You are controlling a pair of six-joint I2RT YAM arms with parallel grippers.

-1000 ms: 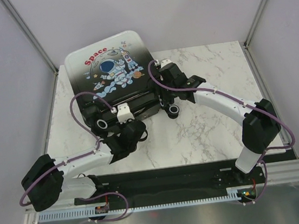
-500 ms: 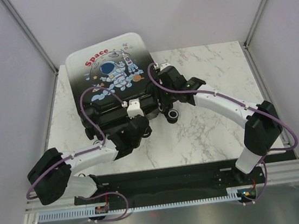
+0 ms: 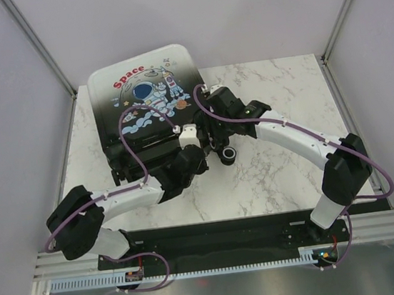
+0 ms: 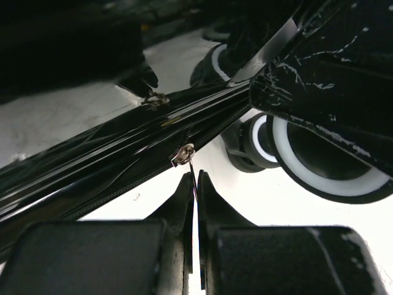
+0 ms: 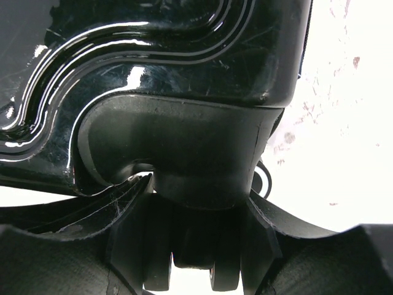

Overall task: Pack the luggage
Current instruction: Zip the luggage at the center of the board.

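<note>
Luggage [image 3: 144, 100] lying flat, lid down, printed shell up, far-left part of table [image 3: 286, 172]. Left gripper [image 4: 195, 184] at luggage's near edge, clenched on zipper pull [image 4: 183, 153]. Right gripper [image 5: 193, 206] at luggage's near-right corner, grasping wheel mount [image 5: 184, 153].

Risks: thin pull slipping from pinch if tug strays off seam line; slider jamming at corner bend; case skidding if right hold gives.

Room: bare marble right of luggage; side wall [image 3: 5, 106] close on its left.
</note>
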